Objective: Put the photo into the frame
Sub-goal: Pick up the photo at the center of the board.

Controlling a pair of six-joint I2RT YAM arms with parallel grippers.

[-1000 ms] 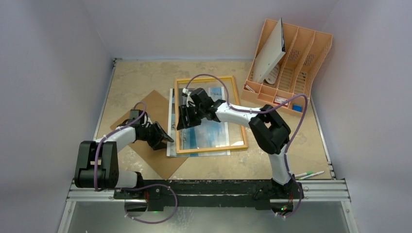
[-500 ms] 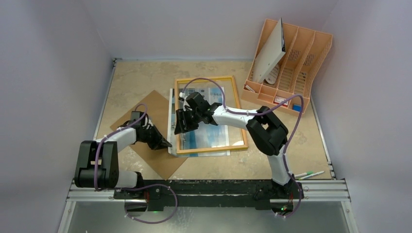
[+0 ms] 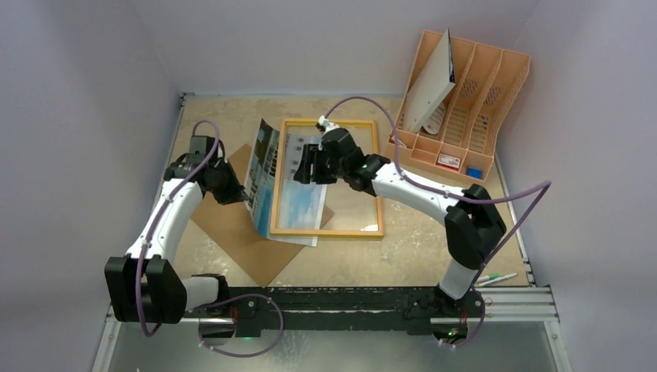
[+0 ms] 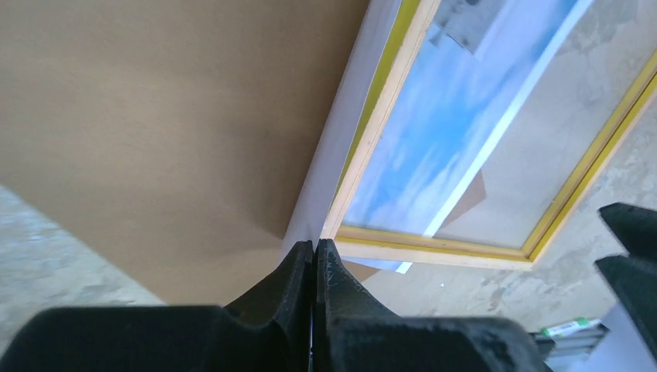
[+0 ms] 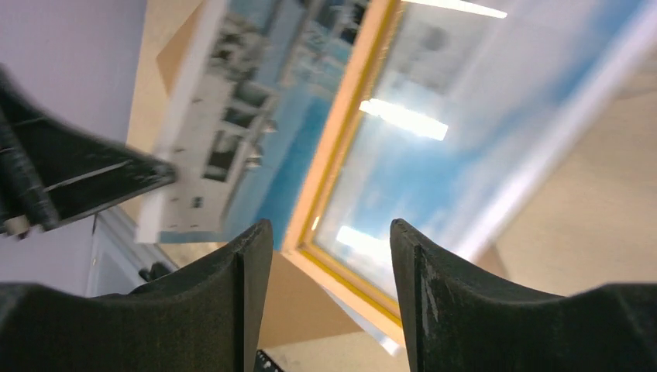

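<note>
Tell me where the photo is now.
In the top view the photo is left of centre: its left edge is raised, pinched by the left gripper, and the rest lies under the frame.

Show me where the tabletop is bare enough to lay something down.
Bare beige tabletop: the far-left corner, between the back wall and the flat brown backing board, and the near strip between the thin wooden rectangular frame and the black rail. Crowded: centre-left, where board, frame and the lifted paper photo overlap, and far right, by the orange plastic file rack.
</note>
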